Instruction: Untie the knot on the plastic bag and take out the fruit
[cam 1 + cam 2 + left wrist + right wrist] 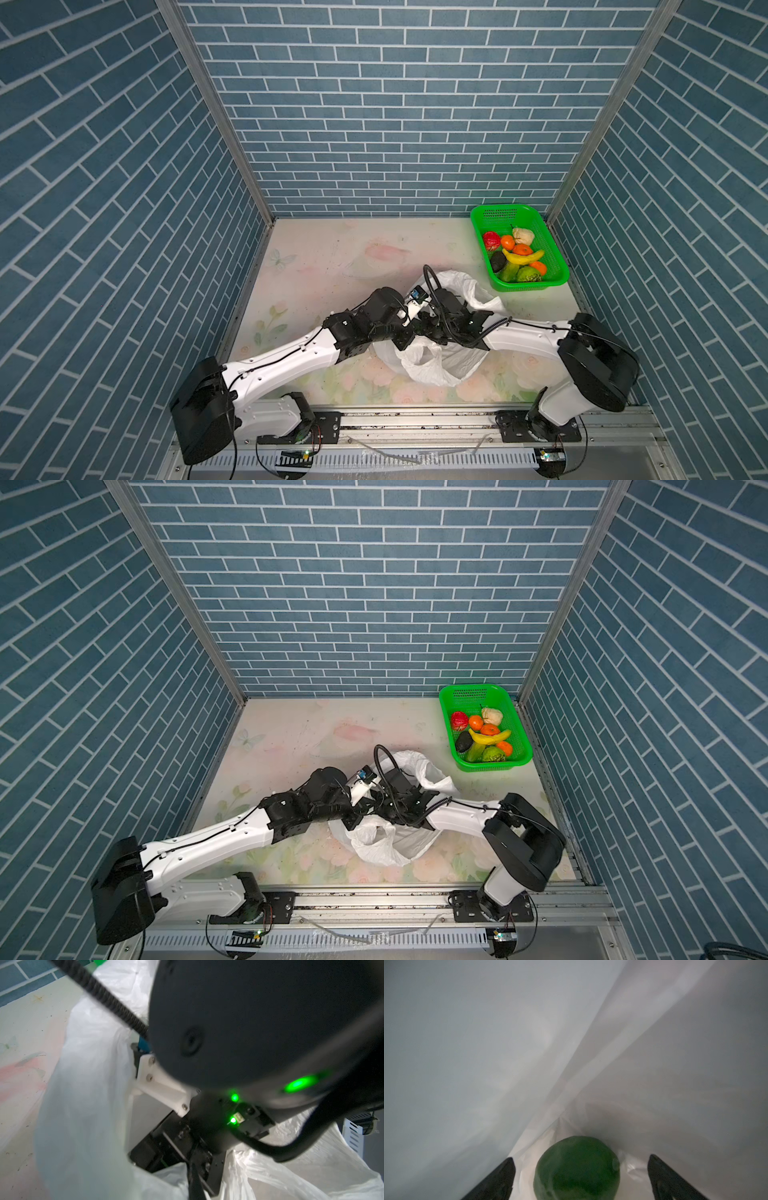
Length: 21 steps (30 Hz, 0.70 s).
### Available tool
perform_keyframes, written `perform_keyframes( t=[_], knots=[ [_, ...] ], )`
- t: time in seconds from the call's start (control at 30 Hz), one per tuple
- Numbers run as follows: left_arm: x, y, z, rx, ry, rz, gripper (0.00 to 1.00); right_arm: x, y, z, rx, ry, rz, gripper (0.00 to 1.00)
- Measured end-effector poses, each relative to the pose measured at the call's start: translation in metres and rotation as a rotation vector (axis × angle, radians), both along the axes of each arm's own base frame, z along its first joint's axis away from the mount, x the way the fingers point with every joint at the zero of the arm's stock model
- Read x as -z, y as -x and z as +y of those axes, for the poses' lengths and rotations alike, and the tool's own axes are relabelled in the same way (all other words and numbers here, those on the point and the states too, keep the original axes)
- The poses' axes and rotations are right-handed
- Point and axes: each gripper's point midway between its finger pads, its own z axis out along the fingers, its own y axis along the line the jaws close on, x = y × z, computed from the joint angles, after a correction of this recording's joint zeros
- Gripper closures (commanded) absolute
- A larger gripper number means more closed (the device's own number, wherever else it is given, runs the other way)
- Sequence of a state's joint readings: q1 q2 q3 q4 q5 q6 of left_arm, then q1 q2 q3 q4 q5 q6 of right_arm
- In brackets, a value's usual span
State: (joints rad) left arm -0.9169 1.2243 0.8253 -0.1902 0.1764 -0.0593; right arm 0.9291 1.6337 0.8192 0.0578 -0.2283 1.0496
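Note:
The white plastic bag lies untied and open at the table's middle front, under both wrists. No knot shows. My left gripper is shut on the bag's rim and holds it up. My right gripper is inside the bag, hidden in both top views. Its jaws stand wide open, one on each side of a round dark green fruit, with a gap on both sides. The bag's wall fills much of the left wrist view.
A green basket at the back right holds several fruits, among them a banana. Blue brick walls close in three sides. The right arm's wrist and cable hang right in front of the left wrist camera.

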Motion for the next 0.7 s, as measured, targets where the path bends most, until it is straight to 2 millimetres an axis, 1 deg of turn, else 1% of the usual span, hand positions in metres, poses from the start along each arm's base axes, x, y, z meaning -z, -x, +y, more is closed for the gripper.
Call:
perform_keyframes(
  t=[0.07,0.1,0.17,0.2,0.27,0.33,0.43,0.5,0.57,0.63,0.7],
  knots=[
    [0.008,-0.002,0.011,-0.03,-0.022,0.017,1.0,0.007,0.001,0.014,-0.044,0.003,0.027,0.04],
    [0.01,-0.003,0.017,-0.049,-0.025,0.02,1.0,0.008,-0.001,0.021,-0.062,0.009,0.027,0.04],
    [0.011,0.002,0.027,-0.057,-0.033,0.025,1.0,0.007,-0.002,0.025,-0.07,0.027,0.034,0.04],
    [0.011,0.008,0.03,-0.047,-0.035,0.031,1.0,0.009,0.0,0.023,-0.066,0.049,0.04,0.05],
    [0.007,0.02,0.036,-0.028,-0.036,0.043,1.0,0.011,0.001,0.013,-0.047,0.093,0.044,0.05],
    [0.003,0.03,0.042,-0.018,-0.028,0.055,1.0,0.012,0.002,-0.001,-0.015,0.14,0.047,0.05],
    [0.007,0.045,0.048,-0.005,-0.037,0.096,1.0,0.013,-0.001,-0.029,0.053,0.208,0.044,0.05],
    [0.02,0.056,0.048,0.013,-0.062,0.142,1.0,0.012,-0.003,-0.045,0.09,0.246,0.039,0.05],
    [0.039,0.067,0.05,0.021,-0.107,0.195,1.0,0.01,-0.005,-0.054,0.118,0.268,0.028,0.04],
    [0.056,0.075,0.05,0.029,-0.157,0.241,1.0,0.006,-0.006,-0.058,0.13,0.272,0.013,0.04],
    [0.067,0.08,0.049,0.035,-0.195,0.266,1.0,0.0,-0.006,-0.06,0.134,0.266,0.002,0.04]
  ],
)
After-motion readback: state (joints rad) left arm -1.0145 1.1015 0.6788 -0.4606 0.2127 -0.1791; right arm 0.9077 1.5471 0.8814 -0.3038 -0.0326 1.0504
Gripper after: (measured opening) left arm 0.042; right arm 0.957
